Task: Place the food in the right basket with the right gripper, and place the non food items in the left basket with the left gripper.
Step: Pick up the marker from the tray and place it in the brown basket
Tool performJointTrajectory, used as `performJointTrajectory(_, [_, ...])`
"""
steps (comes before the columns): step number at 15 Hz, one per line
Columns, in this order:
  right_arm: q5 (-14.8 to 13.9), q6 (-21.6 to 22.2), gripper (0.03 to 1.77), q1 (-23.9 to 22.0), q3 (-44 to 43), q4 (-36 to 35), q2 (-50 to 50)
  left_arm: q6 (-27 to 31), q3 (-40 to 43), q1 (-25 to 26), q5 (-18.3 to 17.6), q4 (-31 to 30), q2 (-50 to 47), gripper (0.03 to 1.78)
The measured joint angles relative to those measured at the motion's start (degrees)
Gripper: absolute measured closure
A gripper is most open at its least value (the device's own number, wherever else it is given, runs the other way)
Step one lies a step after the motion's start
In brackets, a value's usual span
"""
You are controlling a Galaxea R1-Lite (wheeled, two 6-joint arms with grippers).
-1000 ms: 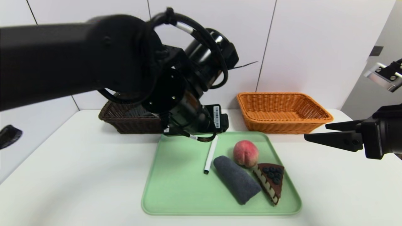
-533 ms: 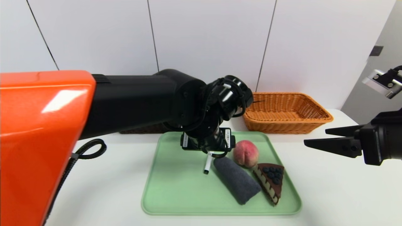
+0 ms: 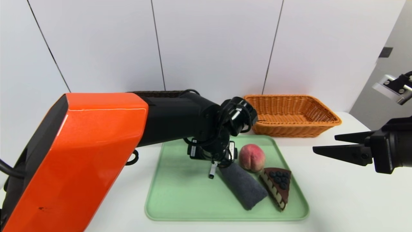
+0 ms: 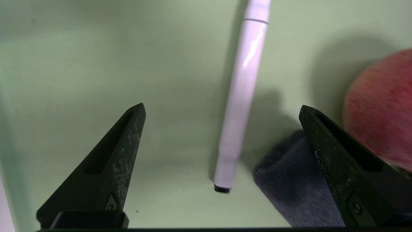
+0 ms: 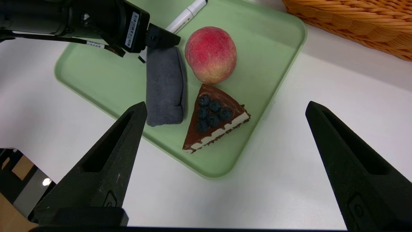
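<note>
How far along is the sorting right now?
Nothing looks sorted: the marker, cloth, peach and cake all lie on the tray. The left hand is open over the marker, holding nothing. The right hand is open and idle beside the tray. All four remain to be basketed.

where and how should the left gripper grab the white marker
Probably best around the middle of its barrel, from above: the white marker lies flat and slim on the tray, already between the open fingers of the left gripper. Closing across its length looks right, minding the gray cloth near its black end.
</note>
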Motion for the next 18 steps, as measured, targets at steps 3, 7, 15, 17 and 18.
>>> performJointTrajectory(3, [-0.04, -0.02, 0.10, 0.05, 0.80, 0.00, -0.48, 0.20, 0.00, 0.91, 0.41, -0.05, 1.23, 0.12])
performJointTrajectory(7, [-0.04, -0.09, 0.10, 0.05, 1.61, -0.01, -1.18, -0.01, -0.05, 1.23, 0.45, -0.16, 2.36, 0.12])
performJointTrajectory(15, [-0.04, -0.13, 0.10, 0.02, 1.77, -0.04, -1.93, 0.11, -0.07, 1.27, -0.16, 0.09, 3.24, 0.96])
performJointTrajectory(17, [-0.02, -0.11, 0.10, 0.02, 1.79, -0.04, -1.96, 0.13, -0.02, 1.27, -0.83, 0.20, 3.22, 1.18])
performJointTrajectory(18, [-0.04, -0.13, 0.10, 0.02, 1.80, -0.04, -2.05, 0.18, -0.02, 1.27, -0.88, 0.30, 3.19, 1.49])
